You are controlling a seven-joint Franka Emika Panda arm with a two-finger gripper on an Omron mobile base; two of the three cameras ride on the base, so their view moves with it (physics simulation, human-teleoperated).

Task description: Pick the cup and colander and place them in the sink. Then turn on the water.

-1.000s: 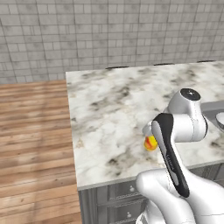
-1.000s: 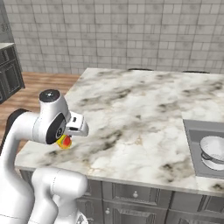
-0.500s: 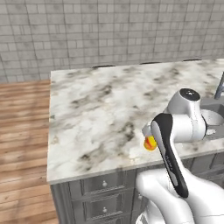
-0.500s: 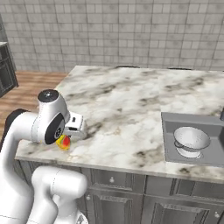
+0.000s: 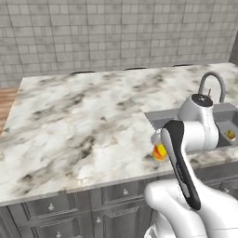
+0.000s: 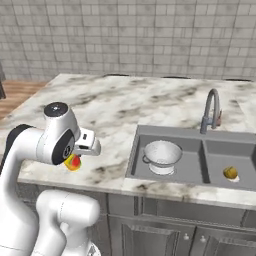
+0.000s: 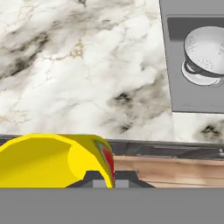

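My gripper (image 7: 105,183) is shut on the yellow cup (image 7: 52,159) with its red-orange patch. The cup lies tilted in the grip and hangs over the counter's front edge. From the base views the cup (image 6: 73,162) (image 5: 159,152) sits under the arm's wrist, left of the sink (image 6: 137,150). The white colander (image 6: 162,156) (image 7: 205,54) stands upright in the sink's left basin. No water shows at the arched grey faucet (image 6: 210,107) behind the basins.
A yellowish-brown ball (image 6: 230,172) lies in the right basin. The marble counter (image 6: 110,107) runs left and back to a tiled wall. Grey cabinet fronts (image 5: 69,204) sit below the counter, and wood floor (image 7: 170,170) shows beneath its edge.
The base has driven right along the counter, so the whole scene slid left and the sink, colander and faucet came fully into view. The cup stays in the shut gripper.
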